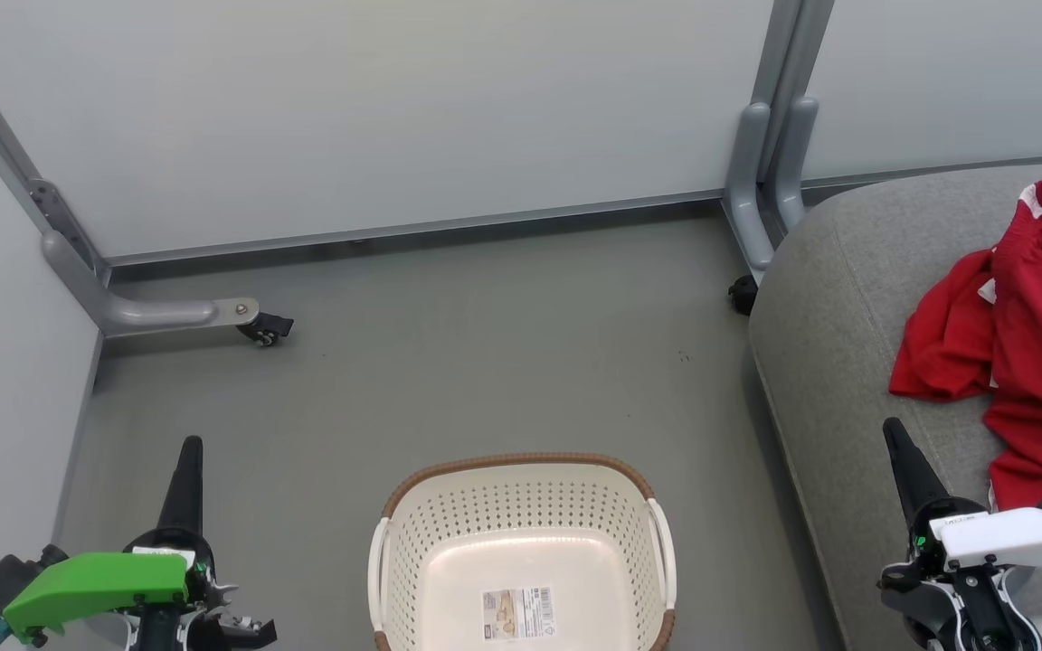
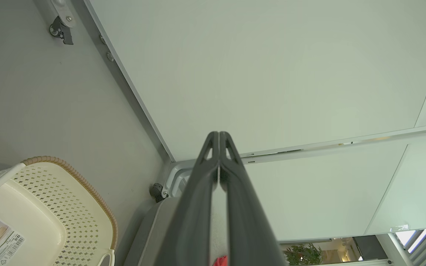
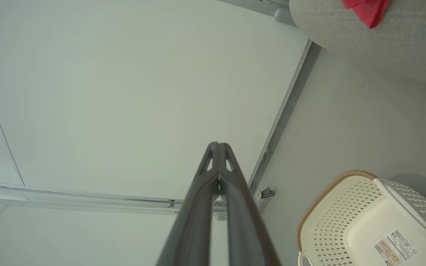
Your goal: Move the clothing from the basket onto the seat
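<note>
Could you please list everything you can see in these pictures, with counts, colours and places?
basket: one, cream with brown rim, on the floor between the pincers.
sticker: one, white with barcode, on the basket's bottom.
clothes: one red heap with white trim, on the sofa cushion; number of pieces unclear.
sofa cushion: one, grey, at the right.
floor: grey, under the basket.
wall panels: pale, grey-framed, behind and at the left.
wheels: two, black, at the panels' feet.
left pincer: one, dark, shut, green cover, lower left.
right pincer: one, dark, shut, white cover, lower right by the cushion's edge.
</note>
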You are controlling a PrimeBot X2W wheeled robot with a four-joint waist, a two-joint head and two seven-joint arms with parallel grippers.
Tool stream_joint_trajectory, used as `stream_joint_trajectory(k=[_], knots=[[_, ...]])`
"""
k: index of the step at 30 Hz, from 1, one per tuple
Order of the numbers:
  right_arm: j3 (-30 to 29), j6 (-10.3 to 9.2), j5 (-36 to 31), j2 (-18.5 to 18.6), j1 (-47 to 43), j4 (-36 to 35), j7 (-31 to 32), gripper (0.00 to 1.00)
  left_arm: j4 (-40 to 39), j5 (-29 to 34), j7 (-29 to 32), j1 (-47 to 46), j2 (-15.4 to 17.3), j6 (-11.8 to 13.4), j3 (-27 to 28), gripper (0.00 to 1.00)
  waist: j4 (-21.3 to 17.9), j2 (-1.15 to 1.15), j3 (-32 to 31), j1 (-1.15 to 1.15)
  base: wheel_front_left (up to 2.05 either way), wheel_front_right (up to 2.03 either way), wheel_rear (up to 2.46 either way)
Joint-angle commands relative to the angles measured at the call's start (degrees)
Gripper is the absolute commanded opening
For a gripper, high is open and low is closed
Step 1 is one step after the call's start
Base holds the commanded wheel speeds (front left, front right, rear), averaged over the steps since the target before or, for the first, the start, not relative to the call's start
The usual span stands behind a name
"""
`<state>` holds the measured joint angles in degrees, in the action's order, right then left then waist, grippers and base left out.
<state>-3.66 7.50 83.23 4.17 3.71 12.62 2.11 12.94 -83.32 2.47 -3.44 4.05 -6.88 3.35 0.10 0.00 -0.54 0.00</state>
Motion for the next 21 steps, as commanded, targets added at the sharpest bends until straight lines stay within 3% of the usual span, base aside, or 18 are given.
stream_joint_trajectory(k=[1, 21], knots=[[-0.28, -0.01, 1.41, 0.26, 1.0, 0.14, 0.47, 0.0, -0.08, -1.44, 0.38, -1.51, 0.18, -0.29, 0.32, 0.0, -0.01, 0.0, 0.05, 0.0, 0.0, 0.0, 0.0], [-1.08, -0.02, 9.5, 0.08, 2.52, 1.26, 2.86, 0.0, 1.01, -9.27, 2.66, -2.89, -0.04, -0.78, 1.63, 0.0, -0.09, 0.0, 0.61, 0.0, 0.0, 0.0, 0.0]])
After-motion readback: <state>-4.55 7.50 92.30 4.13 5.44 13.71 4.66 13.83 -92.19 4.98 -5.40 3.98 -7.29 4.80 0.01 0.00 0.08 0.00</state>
